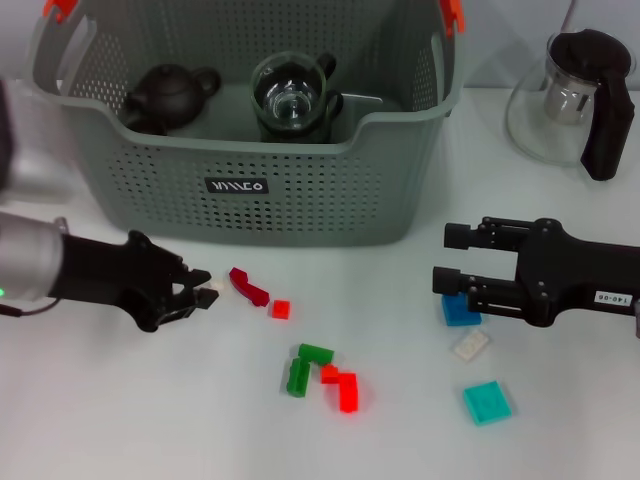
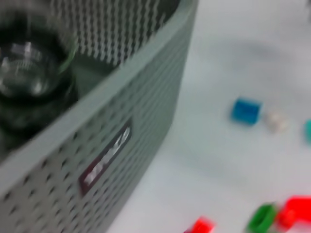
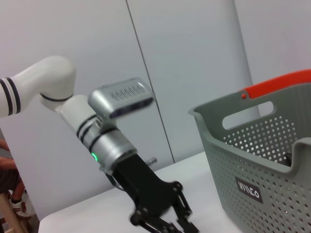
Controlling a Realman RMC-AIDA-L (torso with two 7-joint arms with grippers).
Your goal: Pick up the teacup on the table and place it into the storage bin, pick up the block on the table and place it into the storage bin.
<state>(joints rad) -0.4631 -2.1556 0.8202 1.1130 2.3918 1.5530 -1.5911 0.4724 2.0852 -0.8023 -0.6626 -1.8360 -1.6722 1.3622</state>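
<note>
left gripper on a white block by the bin

the glass teacup (image 1: 292, 97) already sits inside the storage bin (image 1: 250, 150) beside a dark teapot (image 1: 165, 95). the bin's black label has white letters. in front of it the left gripper (image 1: 200, 285) pinches a small white block (image 1: 212, 284) just above the table (image 1: 120, 420), next to a dark red block (image 1: 248, 286). red, green, blue and teal blocks lie scattered. the right gripper (image 1: 450, 258) hangs with fingers spread above a blue block (image 1: 460, 312). a glass pitcher (image 1: 570, 95) stands apart.

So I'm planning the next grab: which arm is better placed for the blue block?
Right, probably. The right claw hangs open almost over the blue block, while the left claw is across the table by the dark red block.
</note>
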